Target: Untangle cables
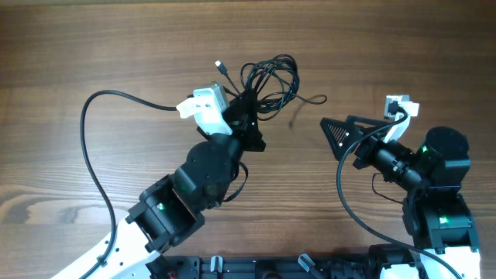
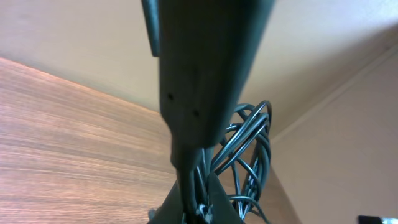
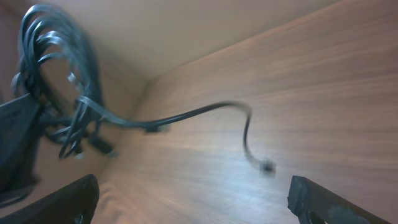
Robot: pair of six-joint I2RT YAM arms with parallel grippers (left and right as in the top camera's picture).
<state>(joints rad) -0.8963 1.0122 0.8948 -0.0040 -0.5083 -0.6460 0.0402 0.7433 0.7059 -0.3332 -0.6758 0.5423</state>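
Note:
The cables (image 1: 273,80) are held up in a tangled bundle of thin black loops well above the table. One plug end (image 1: 221,67) sticks out to the left, and a loose tail (image 1: 313,99) runs right. My left gripper (image 1: 246,115) is at the bundle's lower left. In the left wrist view it (image 2: 202,208) is shut on a few strands, with the loops (image 2: 249,140) rising behind it. My right gripper (image 1: 333,137) is open and empty, to the right of the tail. In the right wrist view its jaws (image 3: 194,202) are wide apart, with the tail's plug (image 3: 267,167) ahead and the bundle (image 3: 59,87) far left.
A thick black arm cable (image 1: 87,147) curves across the left of the wooden table (image 1: 116,46). Another arm cable (image 1: 341,186) loops beside the right arm. The arm bases stand along the front edge.

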